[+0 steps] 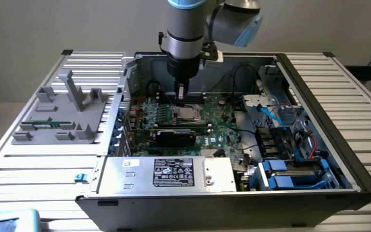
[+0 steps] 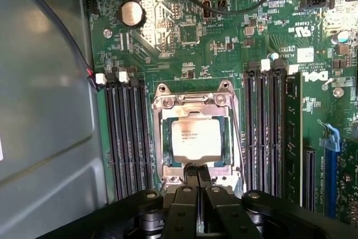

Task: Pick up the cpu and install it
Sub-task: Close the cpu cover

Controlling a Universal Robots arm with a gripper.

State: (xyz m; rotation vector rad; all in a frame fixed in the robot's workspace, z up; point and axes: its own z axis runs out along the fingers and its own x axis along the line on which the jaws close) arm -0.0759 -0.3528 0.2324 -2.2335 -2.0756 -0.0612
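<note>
cpu [image 2: 195, 140] in socket [image 2: 193, 100], Dell logo on motherboard [image 2: 184, 32]

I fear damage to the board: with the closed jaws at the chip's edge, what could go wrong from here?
1. The shut jaws stand at one edge of the cpu; pressure there might tilt it in the socket frame and harm the contacts.
2. A sideways slip might scrape the memory slots close beside the socket.
</note>
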